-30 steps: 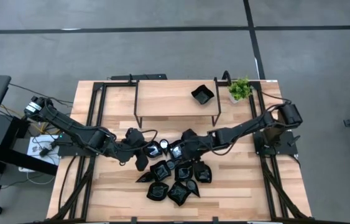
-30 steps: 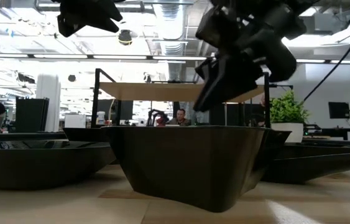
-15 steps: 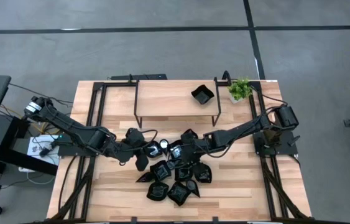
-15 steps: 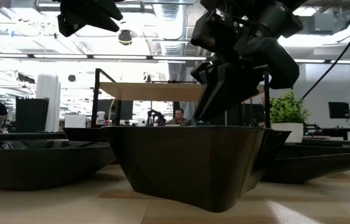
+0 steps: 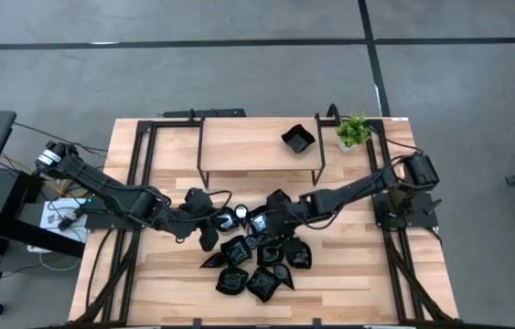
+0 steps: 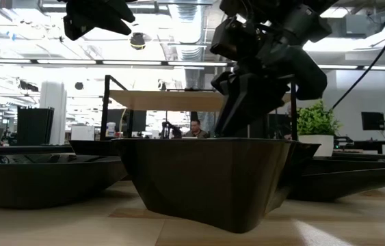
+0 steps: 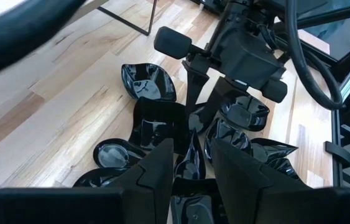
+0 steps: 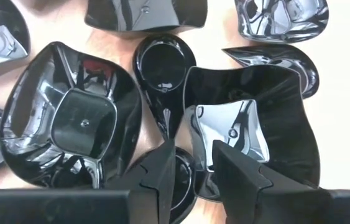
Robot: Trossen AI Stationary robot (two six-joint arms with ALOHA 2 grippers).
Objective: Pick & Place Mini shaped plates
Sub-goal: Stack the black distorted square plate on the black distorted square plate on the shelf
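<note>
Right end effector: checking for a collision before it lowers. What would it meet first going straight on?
Probably the square plate directly beyond the right end effector, in the pile; how far off it lies is unclear.

Open-plan lab: exposed ceiling ducts (image 6: 178, 27), people at desks (image 6: 193, 128).

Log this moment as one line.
left gripper: open, over plates | right gripper: open, over plates | shelf: one plate

Below my right gripper (image 8: 193, 165) I see glossy black plates crowded on the wood: a teardrop plate (image 8: 164, 78) between a large scalloped plate (image 8: 69, 118) and a square plate (image 8: 249, 124). The fingers (image 8: 156, 171) stand apart, holding nothing.
</note>
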